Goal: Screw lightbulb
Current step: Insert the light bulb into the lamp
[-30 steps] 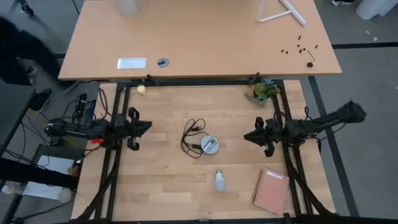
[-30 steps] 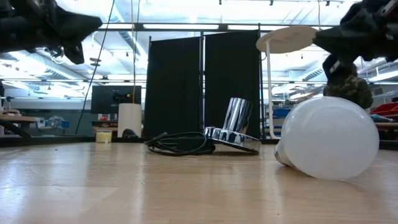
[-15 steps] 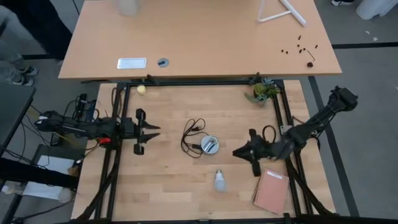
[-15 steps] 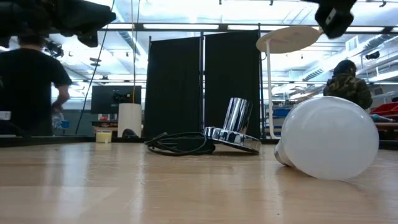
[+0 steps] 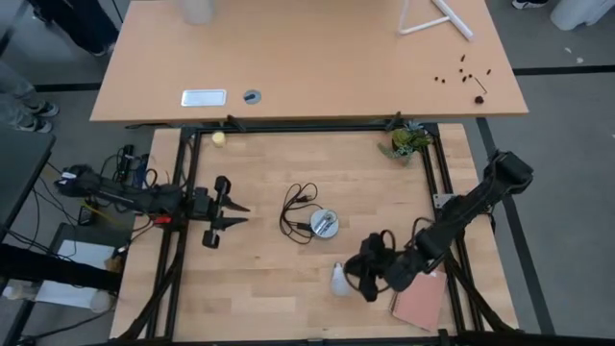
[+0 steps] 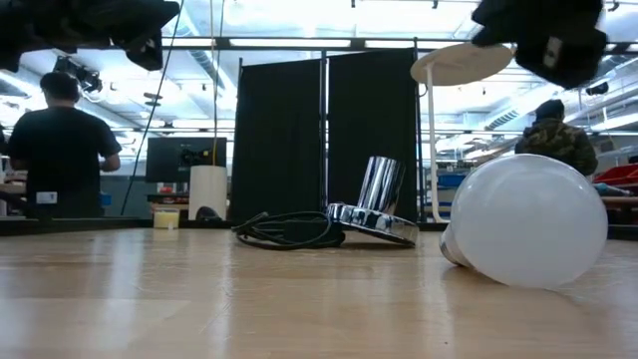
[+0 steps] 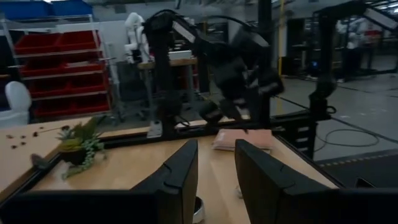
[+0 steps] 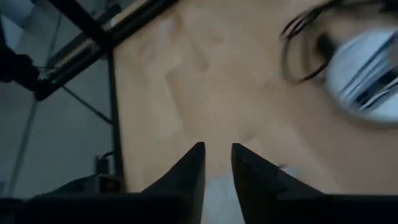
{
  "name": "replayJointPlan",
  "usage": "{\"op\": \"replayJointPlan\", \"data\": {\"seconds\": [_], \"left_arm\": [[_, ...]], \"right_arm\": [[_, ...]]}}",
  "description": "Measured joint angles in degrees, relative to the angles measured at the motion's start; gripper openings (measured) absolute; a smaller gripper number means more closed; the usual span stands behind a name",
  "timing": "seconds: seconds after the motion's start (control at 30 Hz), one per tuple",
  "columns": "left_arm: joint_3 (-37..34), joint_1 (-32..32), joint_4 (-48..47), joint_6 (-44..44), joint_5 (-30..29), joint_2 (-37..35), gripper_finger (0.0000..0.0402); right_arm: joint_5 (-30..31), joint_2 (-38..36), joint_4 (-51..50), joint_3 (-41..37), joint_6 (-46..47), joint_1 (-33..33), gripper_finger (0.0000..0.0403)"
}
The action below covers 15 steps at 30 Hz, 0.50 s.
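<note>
The white lightbulb [image 5: 337,279] lies on its side on the wooden table near the front edge; in the low view the lightbulb [image 6: 528,219] is close and large. The silver socket [image 5: 324,224] with its black cord [image 5: 296,207] rests on the table's middle. My right gripper [image 5: 356,277] hangs just above and to the right of the bulb, tipped downward, its fingers [image 8: 189,165] a narrow gap apart with nothing between them. My left gripper [image 5: 240,214] hovers open at the table's left, pointing level toward the socket.
A pink notebook [image 5: 420,296] lies at the front right, under my right arm. A small plant [image 5: 405,142] stands at the back right corner. Black frame rails [image 5: 183,192] run along both sides. A person [image 6: 60,140] stands in the room beyond.
My right gripper has swung from the table's right side toward the near edge and leftward, tipping down, and has come over the lightbulb. My left gripper has moved a little toward the table's middle and opened. The bulb and socket have stayed in place.
</note>
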Motion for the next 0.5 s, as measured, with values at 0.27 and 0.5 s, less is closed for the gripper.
{"op": "replayJointPlan", "data": {"seconds": [0.27, 0.5], "left_arm": [[0.0, -5.3, -0.29, -0.53, -9.32, 0.07, 0.0111], [0.0, -6.57, -0.5, -2.64, -11.9, 0.07, 0.0111]], "right_arm": [[-0.65, 6.83, 11.04, 0.03, 4.66, 3.24, 0.021], [0.85, 10.92, 9.97, 0.04, 10.68, 3.77, 0.026]]}}
